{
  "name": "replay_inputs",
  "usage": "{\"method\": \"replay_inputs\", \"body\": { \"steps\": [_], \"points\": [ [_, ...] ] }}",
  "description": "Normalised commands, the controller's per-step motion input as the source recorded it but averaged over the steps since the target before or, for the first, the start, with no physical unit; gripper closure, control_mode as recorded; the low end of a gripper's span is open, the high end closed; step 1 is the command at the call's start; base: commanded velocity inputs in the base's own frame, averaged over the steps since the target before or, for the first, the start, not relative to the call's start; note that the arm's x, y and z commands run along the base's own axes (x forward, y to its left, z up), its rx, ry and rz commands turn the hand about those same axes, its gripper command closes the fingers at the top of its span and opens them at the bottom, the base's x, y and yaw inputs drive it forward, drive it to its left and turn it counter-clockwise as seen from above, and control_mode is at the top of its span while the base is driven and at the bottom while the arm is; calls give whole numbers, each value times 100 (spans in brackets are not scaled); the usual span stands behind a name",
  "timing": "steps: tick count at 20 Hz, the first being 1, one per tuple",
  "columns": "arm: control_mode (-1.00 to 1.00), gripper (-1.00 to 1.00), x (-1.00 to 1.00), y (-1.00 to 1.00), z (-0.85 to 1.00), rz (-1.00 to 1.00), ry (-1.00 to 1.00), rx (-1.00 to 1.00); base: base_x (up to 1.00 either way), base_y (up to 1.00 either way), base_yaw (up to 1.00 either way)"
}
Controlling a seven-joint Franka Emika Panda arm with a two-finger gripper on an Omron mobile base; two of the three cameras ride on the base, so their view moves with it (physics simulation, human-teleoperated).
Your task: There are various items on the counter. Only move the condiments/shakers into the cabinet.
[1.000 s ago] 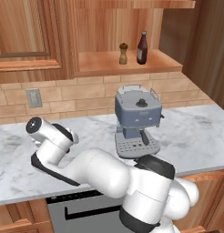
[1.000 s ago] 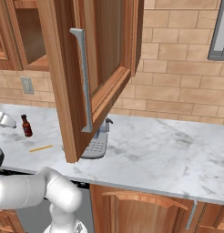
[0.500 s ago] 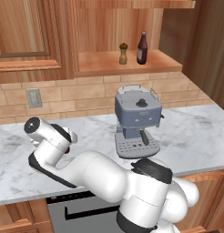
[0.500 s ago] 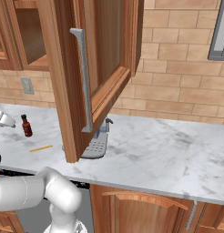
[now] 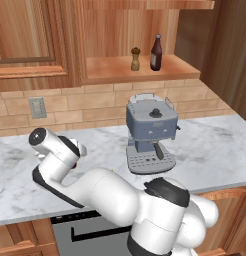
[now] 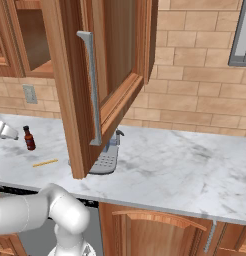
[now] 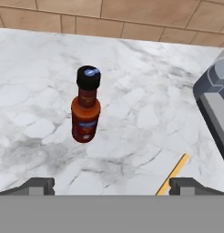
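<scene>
Jaws standing wide; you're lining up on small black-capped red-labelled sauce bottle (image 7: 86, 110) upright on marble bench (image 7: 132, 123). Centre it, avoiding thin yellow stick (image 7: 172, 174).

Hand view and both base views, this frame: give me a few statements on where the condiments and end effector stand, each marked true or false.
1. The sauce bottle stands upright on the counter. True.
2. The end effector is shut on the sauce bottle. False: its fingers stand wide apart, short of the bottle, holding nothing.
3. The brown bottle and pepper shaker are on the cabinet shelf. True.
4. The yellow stick lies in the cabinet. False: it lies on the counter, between the sauce bottle and coffee machine.
5. The coffee machine sits on the counter. True.
</scene>
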Motion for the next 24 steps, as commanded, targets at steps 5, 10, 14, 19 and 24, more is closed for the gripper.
{"method": "replay_inputs", "body": {
  "steps": [5,10,14,19,24],
  "points": [
    [-100,-100,0,-11,0,3,0,0,0,0,0],
    [-100,-100,0,-6,-1,4,0,0,0,0,0],
    [-100,-100,0,-2,-6,6,-1,0,0,0,0],
    [-100,-100,0,-4,-2,5,-5,2,0,0,0],
    [-100,-100,-1,-9,0,2,-6,1,0,0,0]
  ]
}}
